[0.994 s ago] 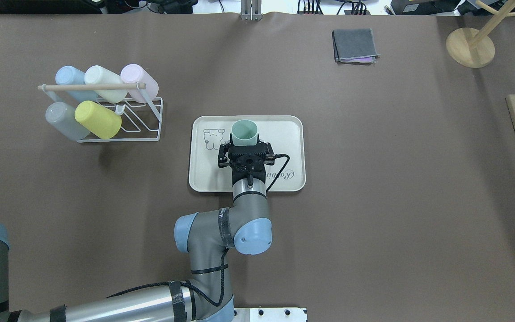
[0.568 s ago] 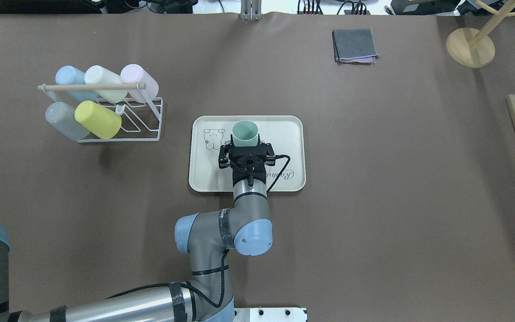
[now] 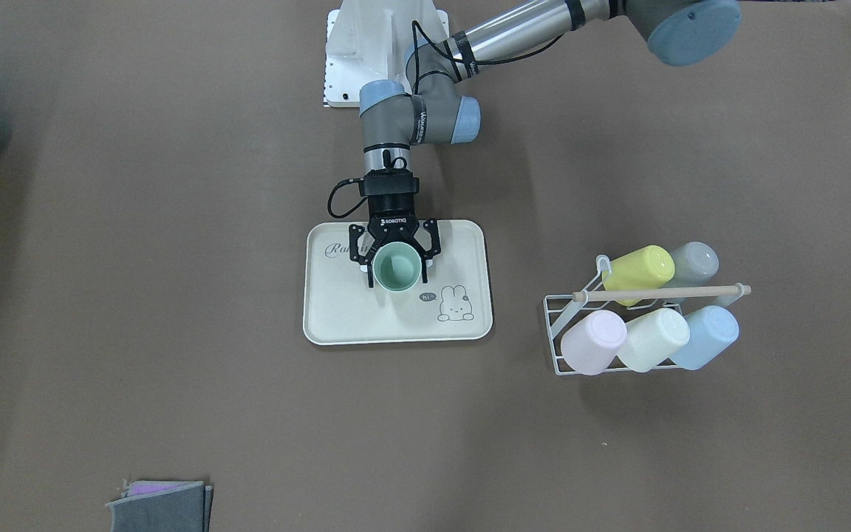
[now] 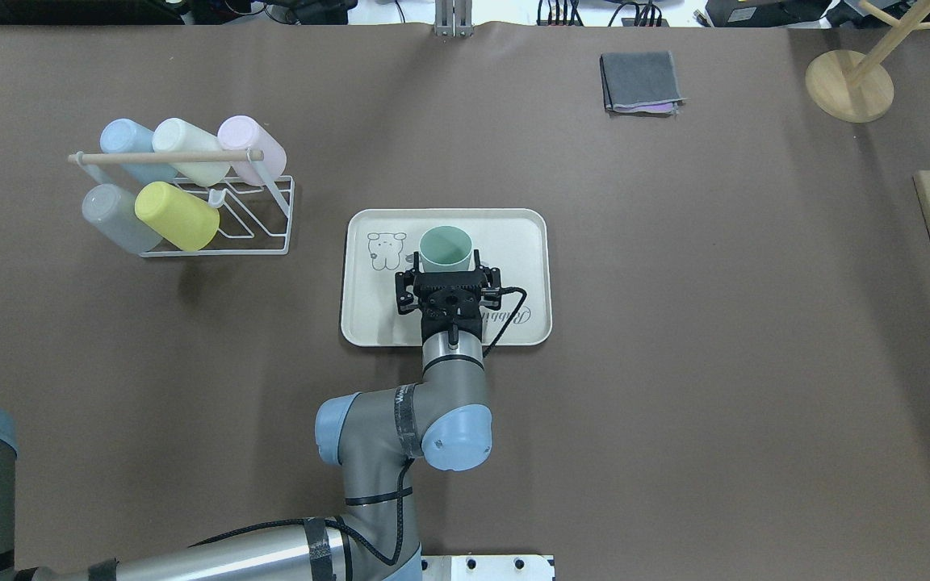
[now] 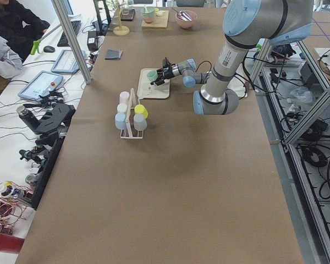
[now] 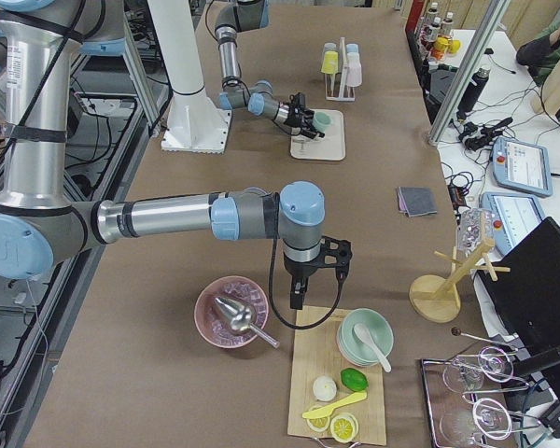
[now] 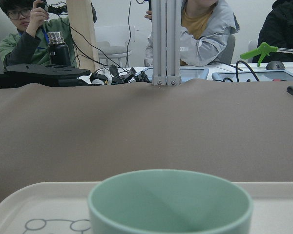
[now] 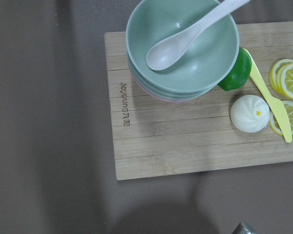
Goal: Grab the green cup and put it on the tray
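Observation:
The green cup (image 4: 445, 248) stands upright on the cream tray (image 4: 513, 234), near its middle, beside the rabbit drawing. In the front-facing view the cup (image 3: 396, 267) sits between the fingers of my left gripper (image 3: 397, 284), which is open, its jaws spread a little wider than the cup. The left wrist view shows the cup's rim (image 7: 171, 200) close below, on the tray (image 7: 19, 204). My right gripper (image 6: 299, 289) hangs over a wooden board far to the right; it is open.
A white wire rack (image 4: 182, 194) to the tray's left holds several cups, among them a lime one (image 4: 177, 215). A folded grey cloth (image 4: 641, 82) and a wooden stand (image 4: 848, 85) lie at the far right. The wooden board (image 8: 185, 141) carries stacked bowls (image 8: 183, 48) with a spoon.
My left gripper has opened and drawn back slightly toward the robot. The green cup now rests a little lower on the tray.

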Motion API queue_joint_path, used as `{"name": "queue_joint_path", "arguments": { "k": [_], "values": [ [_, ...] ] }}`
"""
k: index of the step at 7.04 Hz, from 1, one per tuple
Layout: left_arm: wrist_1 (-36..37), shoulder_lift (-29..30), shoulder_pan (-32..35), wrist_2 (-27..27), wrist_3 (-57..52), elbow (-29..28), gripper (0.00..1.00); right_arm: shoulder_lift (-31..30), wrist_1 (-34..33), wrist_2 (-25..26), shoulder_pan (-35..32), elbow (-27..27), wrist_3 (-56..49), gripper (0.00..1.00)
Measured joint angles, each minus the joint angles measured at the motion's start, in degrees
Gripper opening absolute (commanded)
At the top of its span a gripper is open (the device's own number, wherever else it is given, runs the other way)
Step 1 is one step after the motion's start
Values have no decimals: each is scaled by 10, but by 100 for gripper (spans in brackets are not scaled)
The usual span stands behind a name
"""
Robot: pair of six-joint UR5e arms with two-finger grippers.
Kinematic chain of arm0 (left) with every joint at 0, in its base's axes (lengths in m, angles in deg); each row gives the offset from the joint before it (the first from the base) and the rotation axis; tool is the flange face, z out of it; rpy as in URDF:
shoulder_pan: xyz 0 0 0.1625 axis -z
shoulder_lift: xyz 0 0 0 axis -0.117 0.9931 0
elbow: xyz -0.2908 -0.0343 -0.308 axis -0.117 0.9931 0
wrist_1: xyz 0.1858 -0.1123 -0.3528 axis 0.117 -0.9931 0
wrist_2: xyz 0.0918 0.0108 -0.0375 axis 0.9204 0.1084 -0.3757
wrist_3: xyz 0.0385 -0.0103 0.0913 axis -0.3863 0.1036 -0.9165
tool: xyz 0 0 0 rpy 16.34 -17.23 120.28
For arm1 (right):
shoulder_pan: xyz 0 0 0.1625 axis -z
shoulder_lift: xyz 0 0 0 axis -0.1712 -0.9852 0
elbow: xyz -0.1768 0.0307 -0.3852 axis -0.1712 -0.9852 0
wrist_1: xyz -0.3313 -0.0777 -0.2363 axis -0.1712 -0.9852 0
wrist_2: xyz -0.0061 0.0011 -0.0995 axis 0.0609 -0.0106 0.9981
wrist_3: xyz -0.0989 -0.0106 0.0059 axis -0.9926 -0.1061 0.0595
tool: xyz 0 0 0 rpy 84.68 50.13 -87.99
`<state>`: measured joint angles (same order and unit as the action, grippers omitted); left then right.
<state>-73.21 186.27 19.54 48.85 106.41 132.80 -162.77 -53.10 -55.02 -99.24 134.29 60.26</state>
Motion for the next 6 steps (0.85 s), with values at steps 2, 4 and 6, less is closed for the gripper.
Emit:
{"name": "queue_joint_path", "arguments": {
  "k": [2, 4, 6],
  "values": [
    [-5, -5, -12, 13, 0, 7, 98, 0, 0, 0, 0, 0, -1, 100],
    [-7, -32, -28, 24, -6, 51, 98, 0, 0, 0, 0, 0, 0, 100],
    [-9, -60, -33, 33, -26, 106, 98, 0, 0, 0, 0, 0, -1, 100]
  ]
}}
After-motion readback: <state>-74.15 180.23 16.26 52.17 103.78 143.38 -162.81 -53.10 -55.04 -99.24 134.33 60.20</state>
